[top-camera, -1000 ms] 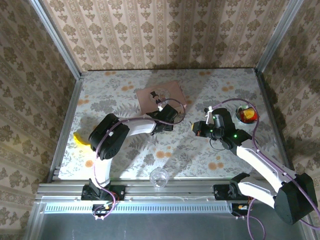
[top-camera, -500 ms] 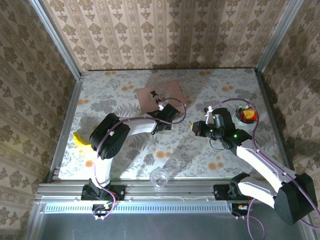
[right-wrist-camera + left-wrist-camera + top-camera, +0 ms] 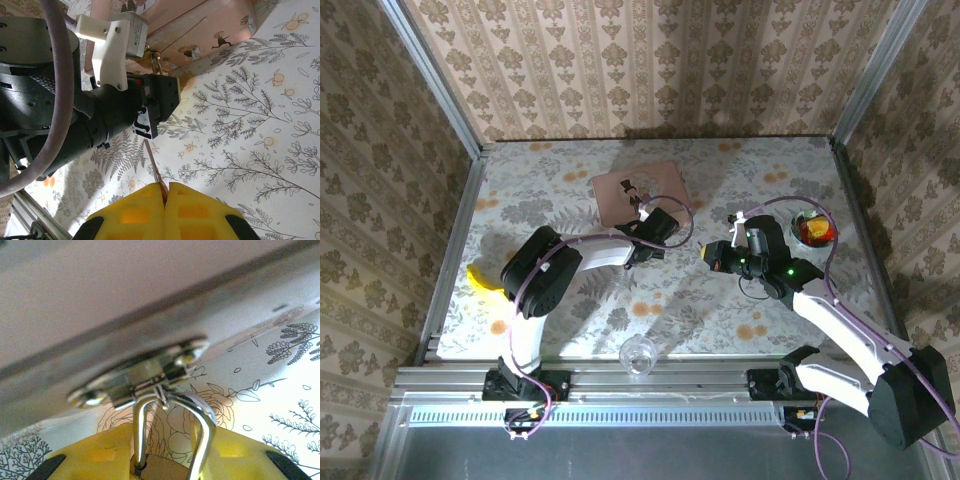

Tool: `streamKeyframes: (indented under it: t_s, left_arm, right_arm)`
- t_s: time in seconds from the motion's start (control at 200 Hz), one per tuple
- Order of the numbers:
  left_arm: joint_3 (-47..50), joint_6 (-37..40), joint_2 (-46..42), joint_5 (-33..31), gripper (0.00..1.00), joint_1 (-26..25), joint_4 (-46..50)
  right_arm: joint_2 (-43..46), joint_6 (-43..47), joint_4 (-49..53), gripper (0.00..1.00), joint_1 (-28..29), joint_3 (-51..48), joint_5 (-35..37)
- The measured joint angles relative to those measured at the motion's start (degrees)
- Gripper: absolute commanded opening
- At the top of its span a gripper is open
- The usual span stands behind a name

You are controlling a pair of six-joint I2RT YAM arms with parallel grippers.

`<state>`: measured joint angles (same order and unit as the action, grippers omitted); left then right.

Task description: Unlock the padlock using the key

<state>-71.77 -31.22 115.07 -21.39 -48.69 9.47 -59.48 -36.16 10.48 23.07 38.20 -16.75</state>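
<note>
1. left gripper (image 3: 164, 456): the jaws are partly open. the brass body of the padlock (image 3: 159, 471) sits in the gap between the yellow pads (image 3: 95, 460). i cannot tell whether the pads press on it or only flank it.
2. the silvery shackle (image 3: 202, 432) rises from the body as a narrow loop and passes through a metal hasp (image 3: 145, 371) just above the pads.
3. the hasp is fixed to the lower edge of the pink box (image 3: 125, 295), so the padlock hangs at the box's near side, right at the left fingertips.
4. right gripper (image 3: 165, 192): the jaws are closed tight, yellow pads meeting, and they pinch the key (image 3: 154, 162). its thin dark blade sticks out past the fingertips.
5. the key points toward the black and white body of the left gripper, with a gap between them. the key does not touch the padlock.
6. from above, the left gripper (image 3: 645, 218) is at the near edge of the box (image 3: 640, 188), in the middle of the table (image 3: 520, 200).
7. the right gripper (image 3: 712, 258) is to the right of it and a little nearer, well apart from the box.
8. farther out, a clear glass (image 3: 638, 353) stands at the near table edge. a yellow thing (image 3: 480, 278) lies at the left edge, and a small bowl (image 3: 813, 230) with red and yellow contents sits at the right.
</note>
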Motion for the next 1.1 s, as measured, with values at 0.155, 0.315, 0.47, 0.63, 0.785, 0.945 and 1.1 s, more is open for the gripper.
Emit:
streamKeyframes:
  t_s: [0.155,0.315,0.47,0.63,0.785,0.945,1.1]
  left_arm:
    - [0.00,-0.02,0.00,-0.11,0.12,-0.11,0.00]
    - [0.00,-0.24,0.00,-0.39,0.04,-0.33,0.02]
    - [0.00,-0.90,0.00,-1.09,0.00,-0.85,0.09]
    - [0.00,-1.77,-0.04,-1.51,0.00,-1.51,0.48]
    - [0.13,-3.19,-0.26,-1.60,0.00,-1.88,0.83]
    - [0.87,-5.62,-1.14,-0.98,0.00,-2.01,1.68]
    - [1.68,-7.80,-1.81,-0.81,0.00,-2.32,1.88]
  right_arm:
    - [0.00,0.00,0.00,0.00,0.00,0.00,-0.02]
    - [0.02,0.00,0.00,0.00,0.00,0.00,0.00]
    - [0.02,0.00,0.02,0.00,0.00,0.00,-0.02]
    - [0.02,0.00,0.02,0.00,0.00,0.00,0.00]
    - [0.02,0.00,0.02,0.00,0.00,0.00,0.00]
    - [0.02,0.00,0.02,0.00,0.00,0.00,0.00]
    - [0.02,0.02,0.00,0.00,0.00,-0.22,0.00]
